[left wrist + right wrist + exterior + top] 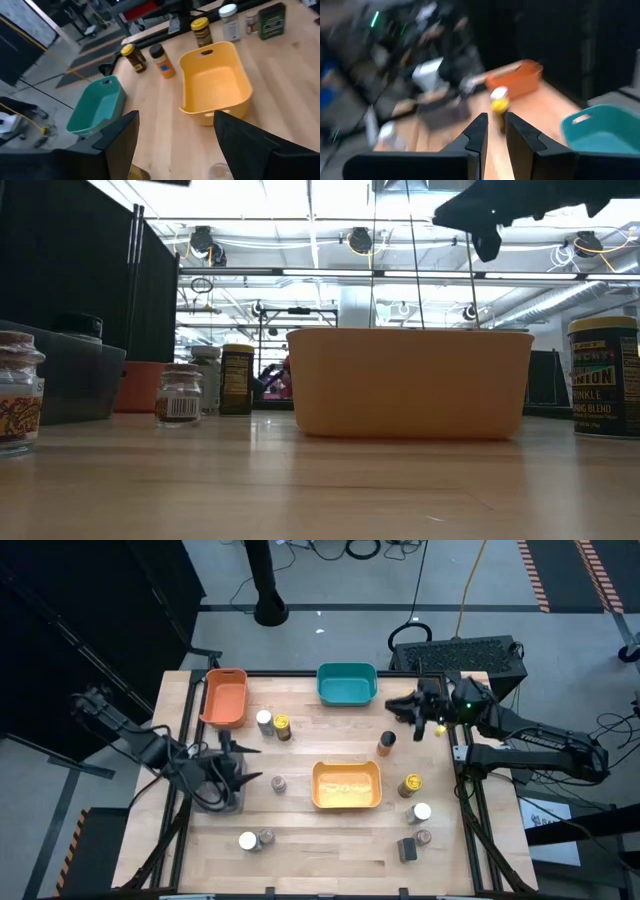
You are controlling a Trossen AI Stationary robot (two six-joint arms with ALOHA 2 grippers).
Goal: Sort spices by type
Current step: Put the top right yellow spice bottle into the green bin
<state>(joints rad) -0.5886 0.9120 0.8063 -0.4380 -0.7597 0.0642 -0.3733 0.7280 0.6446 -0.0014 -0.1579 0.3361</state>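
While the right pincer [414, 710] hangs raised near the counter's [330, 850] far right edge, fingers nearly together and clamped on nothing, a yellow-lidded jar stands beneath it. Just beside it stand the teal bin [347, 683] and a black-lidded jar [386, 744], upright, long axis vertical. The yellow bin [346, 785] sits nearer the front, with more upright jars [415, 812] by the right edge. The left pincer [228, 762], fingers apart, holds nothing over the grey bin [215, 798] at the left edge; the orange bin [224, 697] and two upright jars [273, 725] stand beyond it. Both arms reach inward from the sides.
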